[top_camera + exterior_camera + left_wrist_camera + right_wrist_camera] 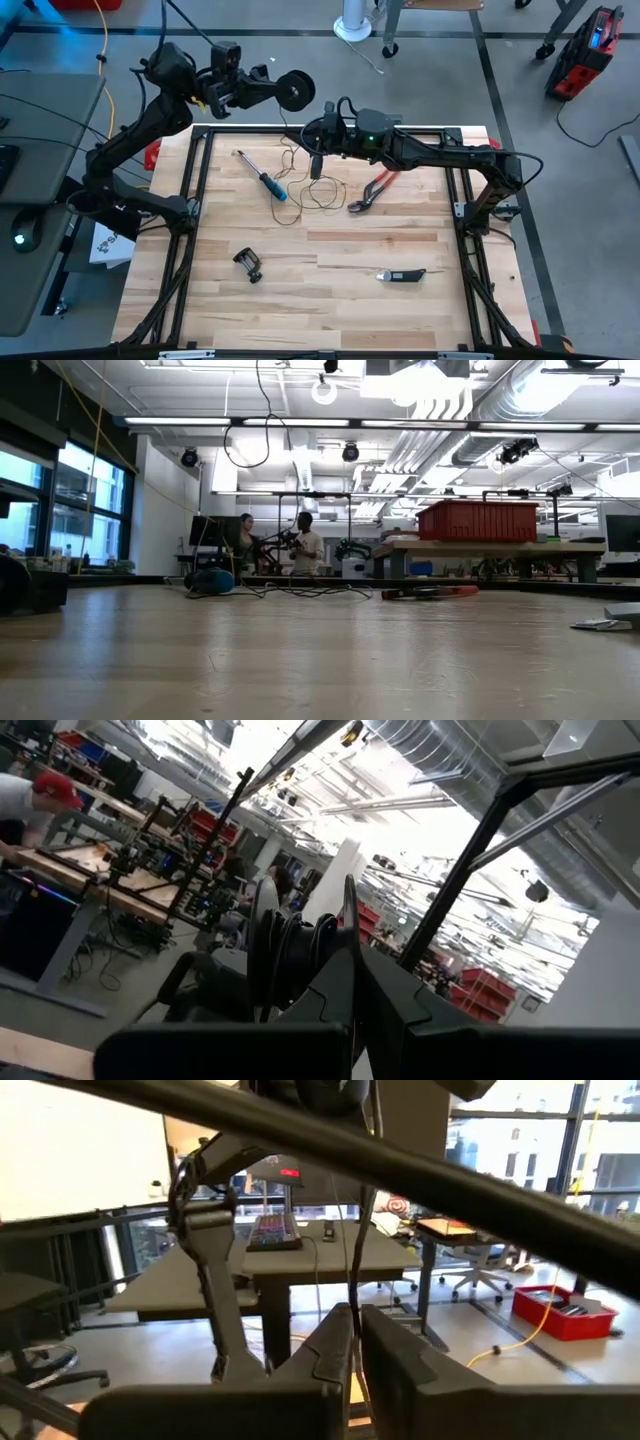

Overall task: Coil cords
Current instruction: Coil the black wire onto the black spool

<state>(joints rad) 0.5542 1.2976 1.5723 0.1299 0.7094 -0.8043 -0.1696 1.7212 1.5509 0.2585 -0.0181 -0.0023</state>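
**Reel held past the bench's far edge, cord trailing onto the wood**

The left gripper (350,990) is clamped on the black reel (294,90), held on edge beyond the far rail. No lettering is legible on it. The thin cord (300,180) loops on the bench (330,300) between the screwdriver (265,178) and red pliers (374,190). The right gripper (315,165), fingers closed on the cord, points sideways.

left hand (268,88) raised, right hand (314,168) pinched
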